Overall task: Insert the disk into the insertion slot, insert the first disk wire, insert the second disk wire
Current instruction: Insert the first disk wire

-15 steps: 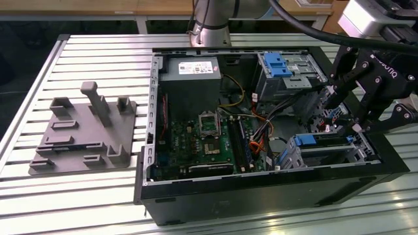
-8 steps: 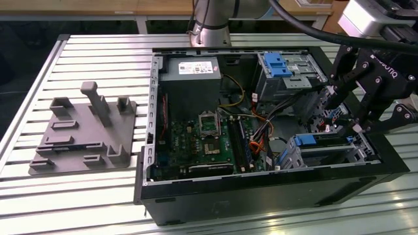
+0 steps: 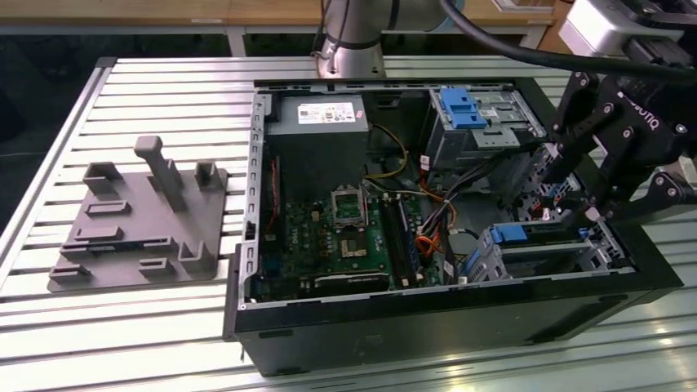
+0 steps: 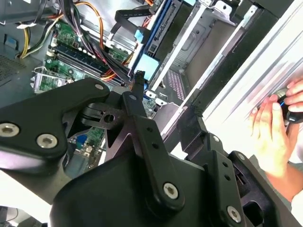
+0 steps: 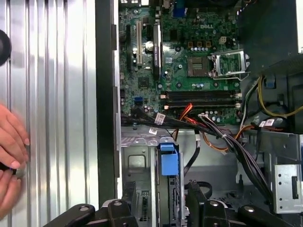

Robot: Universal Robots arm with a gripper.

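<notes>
Evidently the disk [image 5: 169, 161] was already sitting in the insertion slot [image 3: 553, 258], in the corner of the open computer case [image 3: 436, 327] toward the exterior view's right. Its blue end handle faced the motherboard [image 5: 189, 56]. From my console I saw the gripper [image 5: 162, 201] low over that cage with its claw released: in the first wrist view the two black fingers [image 5: 196, 198] stood apart, one on either side of the blue frame, neither touching it.

A bundle of black cables [image 5: 227, 142] and an orange cable [image 5: 187, 111] ran across the case just beyond the handle. Whether any wire was plugged into the disk I could not tell.

Farther back in the case stood the taller metal cage [image 3: 490, 131] with its blue latch [image 3: 463, 109]. Outside the case, a person's hand [image 5: 10, 156] rested on the slatted metal table [image 5: 57, 94]. A grey fixture plate [image 3: 142, 220] lay on the table at the exterior view's left, well apart from the case.
</notes>
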